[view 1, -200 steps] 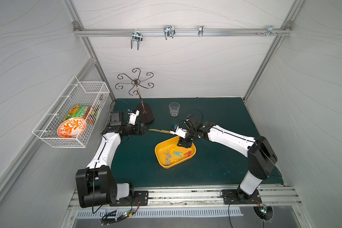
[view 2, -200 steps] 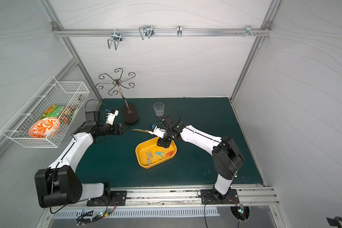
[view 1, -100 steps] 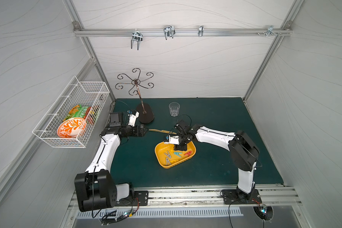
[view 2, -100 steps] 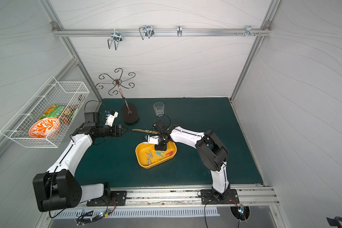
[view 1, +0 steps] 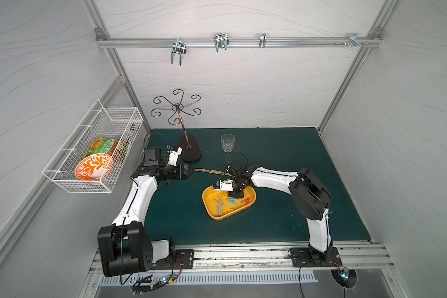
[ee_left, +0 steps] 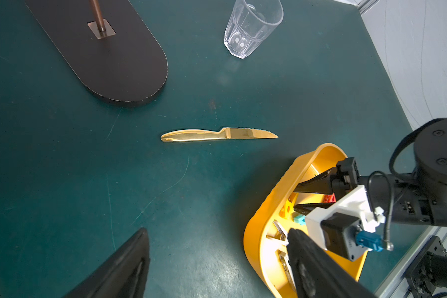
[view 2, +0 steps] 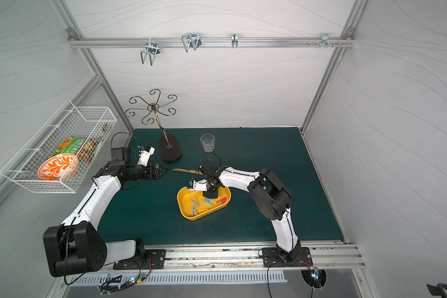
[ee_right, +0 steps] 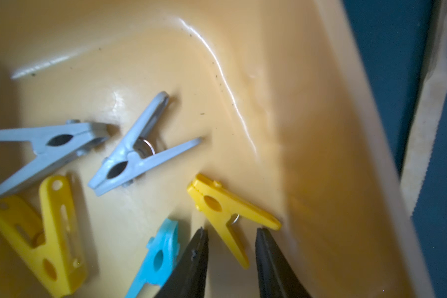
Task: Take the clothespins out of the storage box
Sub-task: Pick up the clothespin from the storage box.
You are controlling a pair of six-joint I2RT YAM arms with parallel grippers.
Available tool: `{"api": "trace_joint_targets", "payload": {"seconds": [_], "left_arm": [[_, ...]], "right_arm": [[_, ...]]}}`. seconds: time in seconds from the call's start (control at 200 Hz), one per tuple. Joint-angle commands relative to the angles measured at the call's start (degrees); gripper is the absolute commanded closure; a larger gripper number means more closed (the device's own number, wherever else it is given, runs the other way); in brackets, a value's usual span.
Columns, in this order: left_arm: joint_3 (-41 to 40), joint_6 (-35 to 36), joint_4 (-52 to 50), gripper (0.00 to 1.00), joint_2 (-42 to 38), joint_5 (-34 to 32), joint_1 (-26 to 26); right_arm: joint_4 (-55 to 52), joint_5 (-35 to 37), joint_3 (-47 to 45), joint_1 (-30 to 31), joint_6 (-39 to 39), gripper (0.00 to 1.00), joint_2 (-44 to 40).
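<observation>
Right jaws are down inside the storage box (view 1: 209,203), standing apart with one leg of a yellow clothespin (ee_right: 218,206) between the tips. The other clothespins (view 1: 219,201) lie loose on its floor; left jaws hang wide apart over the surface (ee_left: 62,154) by the knife (ee_left: 217,134)
</observation>
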Motion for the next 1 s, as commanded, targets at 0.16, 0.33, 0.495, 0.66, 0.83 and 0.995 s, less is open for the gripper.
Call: {"api": "trace_joint_targets", "payload": {"seconds": [0.16,0.33,0.495,0.66,0.83,0.995], "left_arm": [[-0.31,0.21,0.48,0.13,-0.50,-0.21,0.25],[-0.30,0.21,0.48,0.13,-0.17,-0.21,0.25],[-0.29,0.30,0.54,0.13,-0.12,-0.20,0.25],[-0.29,0.48,0.35,0.13,-0.18,-0.21,0.25],[0.05,0.61,-0.09,0.13,0.13,0.06,0.25],[0.85,1.18,-1.07,0.14,0.32,1.08,0.25]], "right_arm": [[0.61,0.88,-0.07,1.14,-0.95,0.78,2.62],[0.12,1.53,-0.37,1.45,-1.73,0.84,1.52],[-0.72,1.25,-0.47,1.49,-1.90,0.98,-2.02],[0.25,0.84,-3.06,1.43,-0.97,1.00,-7.61],[1.45,0.77,-5.78,0.30,3.59,1.00,-14.51],[4.15,2.92,-7.73,-4.90,19.94,1.00,-21.62]]}}
